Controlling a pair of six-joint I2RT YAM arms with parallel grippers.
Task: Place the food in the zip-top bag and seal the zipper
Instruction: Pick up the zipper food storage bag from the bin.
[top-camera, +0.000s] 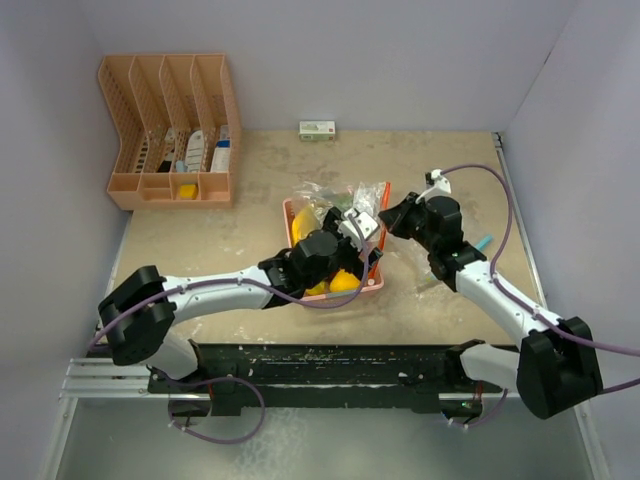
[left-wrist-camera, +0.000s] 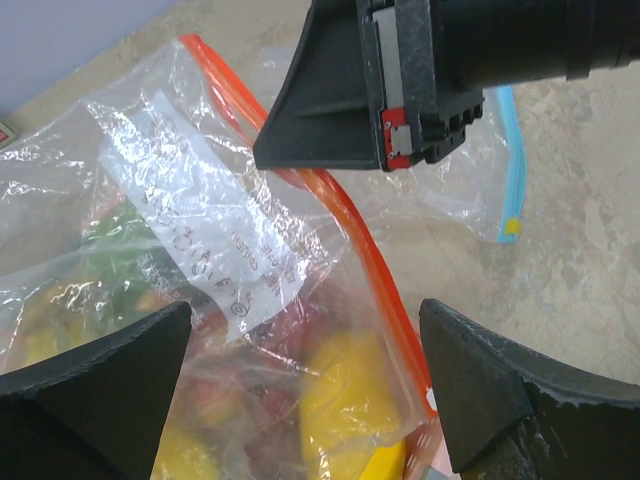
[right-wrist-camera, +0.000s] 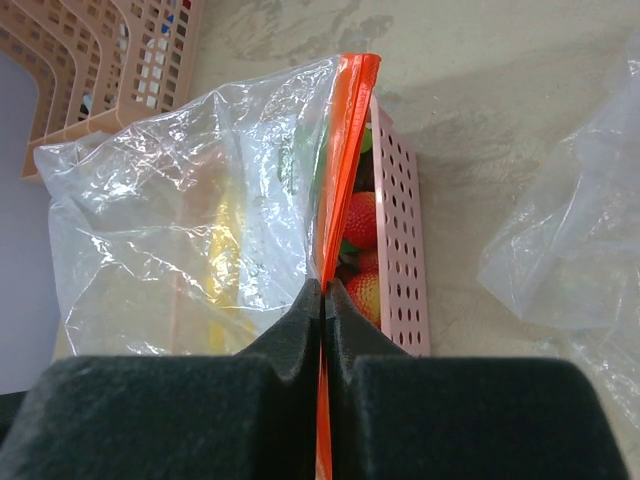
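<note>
A clear zip-top bag (left-wrist-camera: 200, 200) with an orange zipper (left-wrist-camera: 345, 235) lies over a pink basket (right-wrist-camera: 400, 230) at mid-table. Yellow food (left-wrist-camera: 345, 400) and red pieces show through the film. Red strawberries (right-wrist-camera: 362, 220) sit between the zipper and the basket wall. My right gripper (right-wrist-camera: 322, 295) is shut on the orange zipper strip; from the left wrist it shows as a black block (left-wrist-camera: 400, 90) above the bag. My left gripper (left-wrist-camera: 310, 390) stands open just over the bag's zipper corner, one finger on each side, nothing pinched. From above, both grippers (top-camera: 362, 252) (top-camera: 387, 215) meet over the basket (top-camera: 290, 212).
A second clear bag with a blue zipper (left-wrist-camera: 512, 160) lies on the table to the right of the basket (top-camera: 480, 245). A peach slotted organizer (top-camera: 170, 130) stands at the back left. A small box (top-camera: 317, 129) sits at the back wall.
</note>
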